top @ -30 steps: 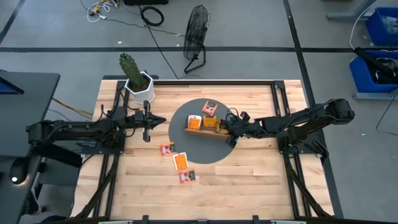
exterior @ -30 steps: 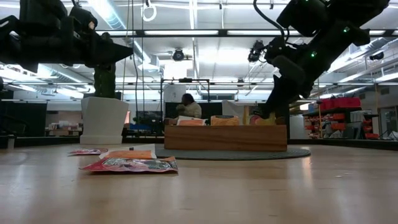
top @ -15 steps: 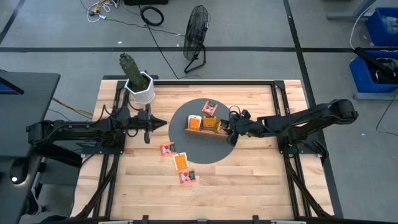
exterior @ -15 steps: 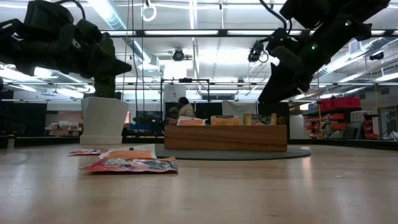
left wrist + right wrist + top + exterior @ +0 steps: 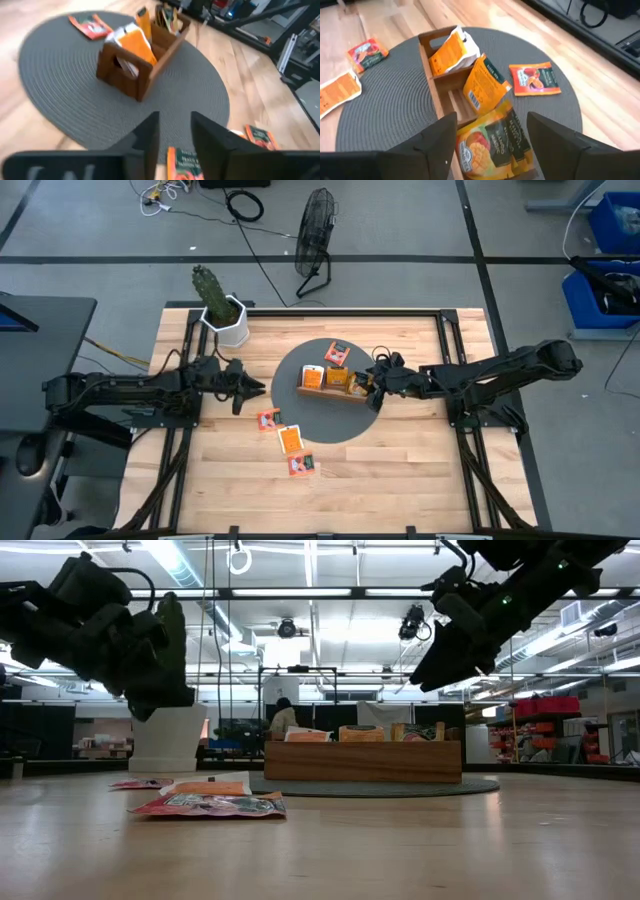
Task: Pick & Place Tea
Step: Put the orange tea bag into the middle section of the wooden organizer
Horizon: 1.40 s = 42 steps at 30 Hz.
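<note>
From above, the wooden tea tray (image 5: 331, 389) sits on the round grey mat (image 5: 325, 406), with sachets standing in it and one more lying flat on the mat behind it (image 5: 338, 352). Three loose sachets (image 5: 288, 439) lie on the bare wood table (image 5: 400, 470) just off the mat's edge. The left gripper (image 5: 249, 386) hovers beside the mat, near those loose ones; the right gripper (image 5: 374, 378) hangs at the tray's end.

At table height, the nearest sachets (image 5: 207, 803) lie almost dead flat, one edge faintly lifted. They look feather-light and thin, so I'd expect them to slide or flex rather than resist. The tray (image 5: 362, 760) stands behind, sachet tops poking out.

The left wrist view shows its own fingers (image 5: 146, 137) set a narrow gap apart, holding nothing, with an orange sachet (image 5: 182, 163) lying just beyond them at the mat's rim and another (image 5: 259, 137) farther off. A pinch along a short edge, or pressing down to catch a lifted corner, seems the likeliest hold; the foil probably slips.

The right wrist view shows its fingers (image 5: 439, 135) spread wide and empty above the tray's filled compartments, a mango sachet (image 5: 492, 140) standing between them.
</note>
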Available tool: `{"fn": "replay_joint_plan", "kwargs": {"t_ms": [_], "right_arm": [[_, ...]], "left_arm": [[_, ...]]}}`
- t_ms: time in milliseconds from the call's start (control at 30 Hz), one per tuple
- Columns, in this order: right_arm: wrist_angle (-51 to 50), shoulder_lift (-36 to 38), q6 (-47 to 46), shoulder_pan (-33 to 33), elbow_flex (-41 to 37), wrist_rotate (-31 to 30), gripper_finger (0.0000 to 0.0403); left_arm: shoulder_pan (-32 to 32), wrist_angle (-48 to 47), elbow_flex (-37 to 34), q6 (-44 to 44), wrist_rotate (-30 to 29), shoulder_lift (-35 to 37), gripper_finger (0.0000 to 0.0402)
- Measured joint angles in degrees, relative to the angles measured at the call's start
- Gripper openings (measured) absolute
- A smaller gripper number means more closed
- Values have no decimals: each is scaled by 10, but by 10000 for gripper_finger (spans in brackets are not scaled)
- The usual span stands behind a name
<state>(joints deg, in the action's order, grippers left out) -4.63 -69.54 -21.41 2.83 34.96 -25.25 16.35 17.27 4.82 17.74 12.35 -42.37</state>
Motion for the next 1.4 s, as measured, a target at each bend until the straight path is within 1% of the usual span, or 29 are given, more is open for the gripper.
{"fn": "replay_joint_plan", "kwargs": {"t_ms": [200,267,367,467,600,767,967,1067,1167,1267,1400], "right_arm": [[41,0,30,0,0,-9,235],[54,0,40,0,0,-9,231],[65,0,53,0,0,-9,227],[72,0,58,0,0,-9,225],[74,0,61,0,0,-9,224],[73,0,61,0,0,-8,224],[73,0,69,0,0,-8,223],[73,0,70,0,0,-8,223],[73,0,70,1,0,-8,223],[71,0,70,2,0,-7,223],[71,0,70,8,0,-8,223]], "left_arm": [[-20,-73,0,62,0,-1,201],[-28,-106,0,81,0,-1,221],[-41,-135,0,107,-1,-1,235],[-53,-145,0,129,-16,-1,237],[-68,-150,0,132,-45,-17,232],[-83,-142,0,144,-73,-75,222],[-126,-69,1,168,-82,-157,218],[-138,-42,2,188,-81,-187,218],[-144,-37,3,214,-71,-204,218],[-150,-34,3,236,-49,-211,218],[-166,-37,3,244,-16,-212,218]]}}
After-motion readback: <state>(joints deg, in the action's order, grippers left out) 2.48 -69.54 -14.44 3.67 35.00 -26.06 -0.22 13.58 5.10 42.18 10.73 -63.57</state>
